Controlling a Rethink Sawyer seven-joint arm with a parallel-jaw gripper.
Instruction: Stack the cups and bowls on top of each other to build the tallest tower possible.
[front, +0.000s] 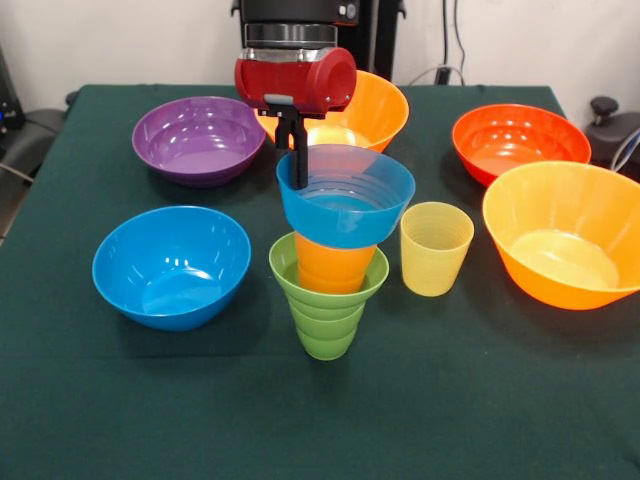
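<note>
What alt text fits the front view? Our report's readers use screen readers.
The pincer grips the rim of a small blue bowl atop an orange cup nested in a green cup. Around this tower on the green table sit a yellow cup and five bowls.

Green-covered bench with bowls and cups.

On it: purple bowl, blue bowl, red-orange bowl, two orange bowls, yellow cup, and the tower's green cup.
</note>
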